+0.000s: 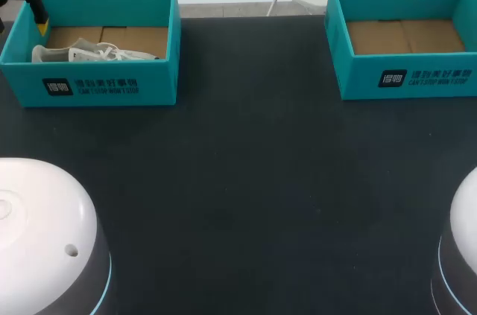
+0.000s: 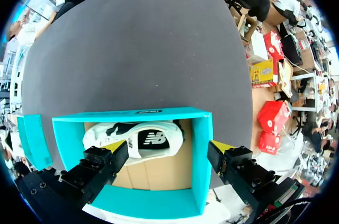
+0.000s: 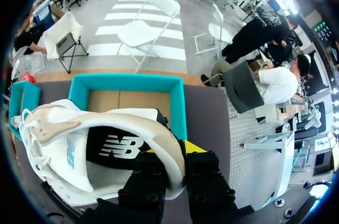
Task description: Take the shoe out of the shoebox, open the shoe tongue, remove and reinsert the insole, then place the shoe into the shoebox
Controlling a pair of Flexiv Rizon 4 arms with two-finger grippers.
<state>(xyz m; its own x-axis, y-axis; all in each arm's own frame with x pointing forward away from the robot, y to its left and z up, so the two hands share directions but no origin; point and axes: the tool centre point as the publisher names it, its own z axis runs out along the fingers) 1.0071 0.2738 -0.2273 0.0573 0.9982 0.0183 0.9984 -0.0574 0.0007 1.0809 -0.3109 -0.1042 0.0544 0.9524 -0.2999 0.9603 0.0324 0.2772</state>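
Your right gripper [image 3: 177, 156] is clamped on the collar of the white sneaker [image 3: 69, 155], toe pointing left, over the right shoebox [image 3: 178, 106] far rim (left gripper [image 2: 169, 149] hangs wide open).

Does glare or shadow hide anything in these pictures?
Hardly. Head view: the black table shows no glare. Left wrist view: the shoebox and its shoe are evenly lit. Right wrist view: the held shoe is shaded inside, its black insole plain enough.
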